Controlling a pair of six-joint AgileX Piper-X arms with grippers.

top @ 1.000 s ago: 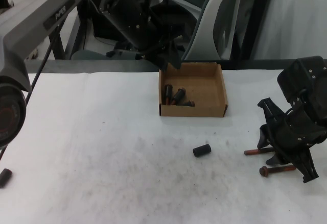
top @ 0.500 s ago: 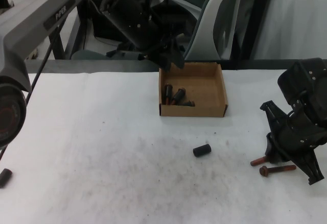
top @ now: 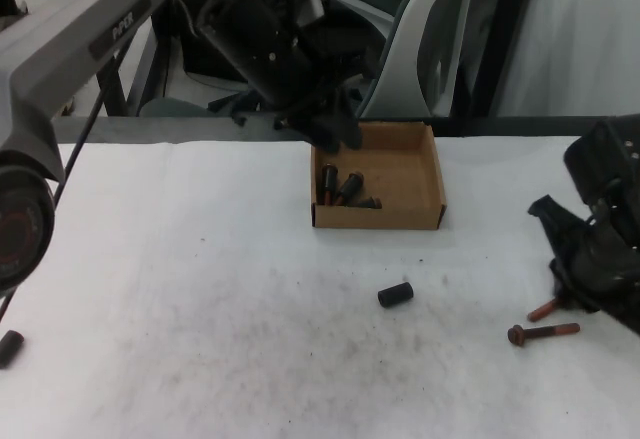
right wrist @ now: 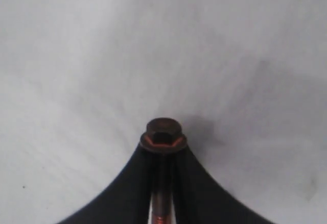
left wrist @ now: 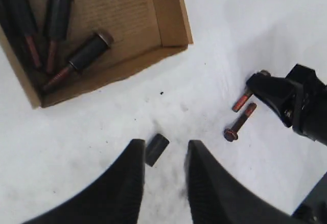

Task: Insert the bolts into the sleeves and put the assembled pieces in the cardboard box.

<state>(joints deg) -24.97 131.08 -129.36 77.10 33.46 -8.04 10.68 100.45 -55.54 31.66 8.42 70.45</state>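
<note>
The cardboard box (top: 400, 164) stands at the back middle of the bench and holds three assembled pieces (top: 345, 187) (left wrist: 76, 58). My left gripper (top: 335, 129) hangs open over the box's back left corner, fingers (left wrist: 130, 183) empty. A loose black sleeve (top: 395, 294) (left wrist: 157, 149) lies in front of the box. At the right edge my right gripper (top: 562, 294) (right wrist: 163, 152) is shut on a bolt (right wrist: 163, 134) (left wrist: 241, 101), which is tilted with its free end near the table. A second bolt (top: 543, 333) (left wrist: 240, 124) lies loose beside it.
Another black sleeve (top: 10, 347) lies at the bench's far left edge. A chair (top: 420, 39) stands behind the bench. The white bench top (top: 180, 289) stretches open to the left of the box.
My right gripper has moved right with a bolt in it, bringing that bolt's free end closer to the other bolt. The left gripper shifted a little over the box's back rim.
</note>
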